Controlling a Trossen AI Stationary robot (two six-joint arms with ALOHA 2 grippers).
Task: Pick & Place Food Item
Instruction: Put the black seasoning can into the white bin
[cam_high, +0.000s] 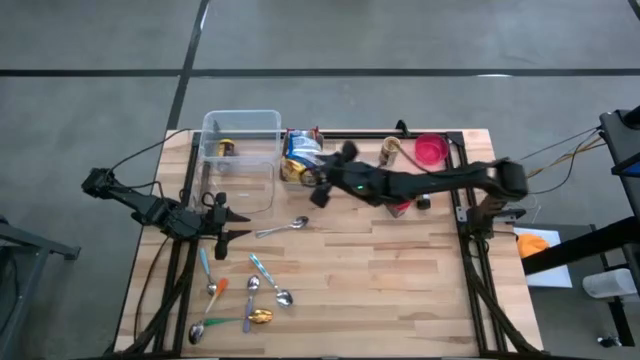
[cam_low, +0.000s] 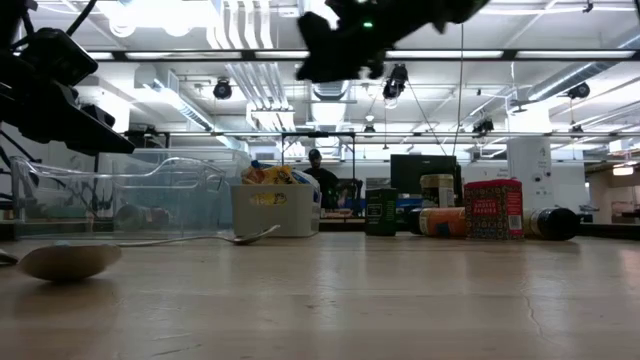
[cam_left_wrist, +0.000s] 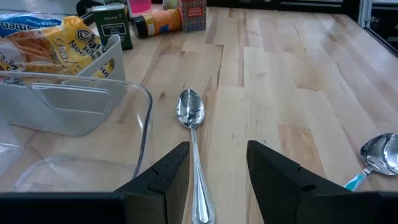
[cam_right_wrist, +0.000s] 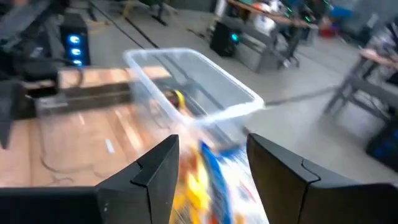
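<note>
Clear bin (cam_high: 240, 150) at far left of desk (cam_high: 400, 280), noodle packets (cam_high: 300, 155) just right of it. Jars and cans (cam_high: 400, 152) farther right along far edge. Lone spoon (cam_high: 283, 227) near bin's front. Cluster of spoons (cam_high: 245, 295) at near left.

Several metal spoons (cam_high: 250, 296) are scattered near the wooden table's (cam_high: 400, 290) front-left corner; a pink bowl (cam_high: 431, 150) sits by the back edge.

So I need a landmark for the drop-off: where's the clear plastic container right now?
In the high view the clear plastic container sits at the table's far left, beside the bin of snack packets on its right.
</note>
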